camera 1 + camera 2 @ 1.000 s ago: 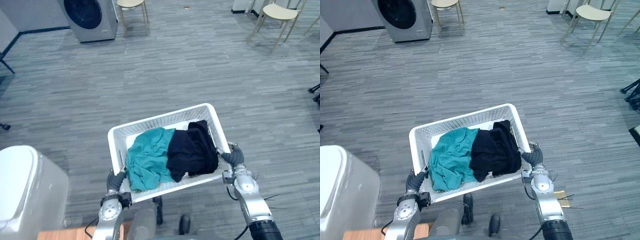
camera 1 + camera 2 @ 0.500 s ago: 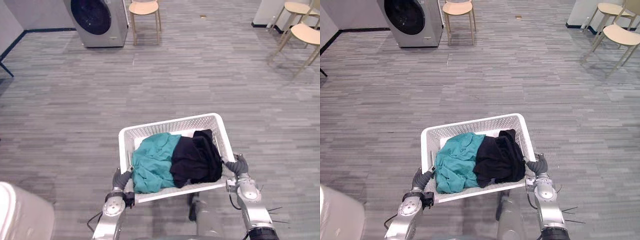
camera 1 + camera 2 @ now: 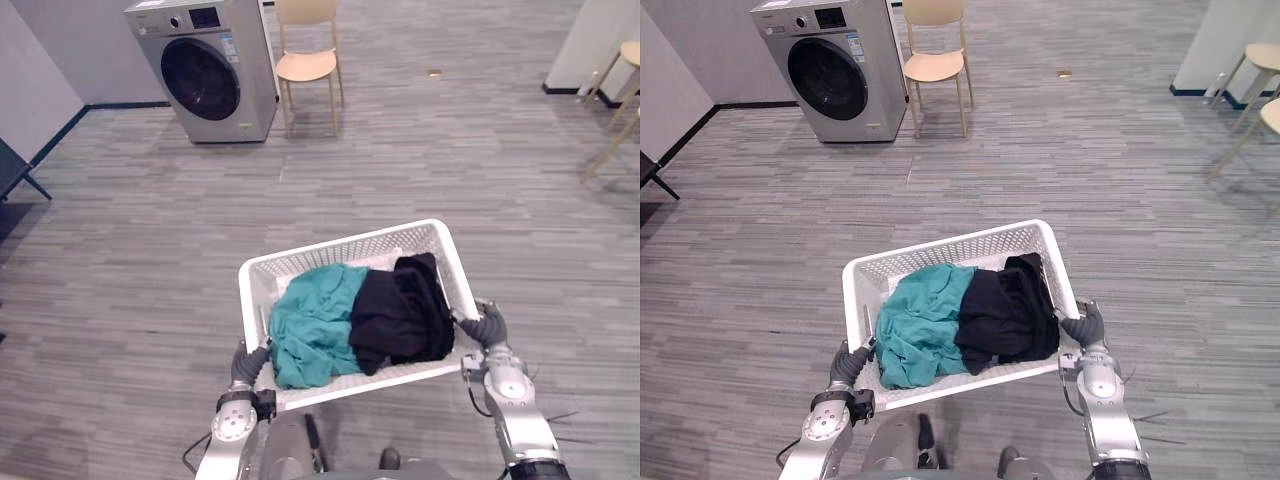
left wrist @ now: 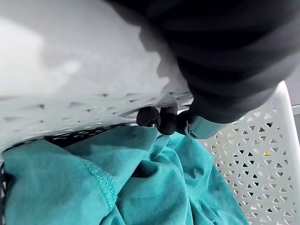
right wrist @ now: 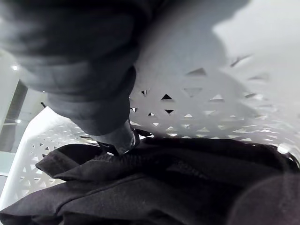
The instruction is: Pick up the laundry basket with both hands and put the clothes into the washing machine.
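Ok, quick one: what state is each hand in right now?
Left hand: closed on the side rim of the laundry basket.
Right hand: closed on the laundry basket's opposite side rim.

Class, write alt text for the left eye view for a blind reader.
The left hand and right hand grip a white laundry basket holding a teal garment and a black garment. A washing machine and a chair stand ahead.

Bare floor (image 3: 330,180) runs open from the basket (image 3: 345,246) toward the washing machine (image 3: 205,68) at 11 o'clock, whose round door (image 3: 200,80) looks shut. A chair (image 3: 308,62) stands just beside it at 12 o'clock; further chairs (image 3: 1262,55) at 2 o'clock, well apart.
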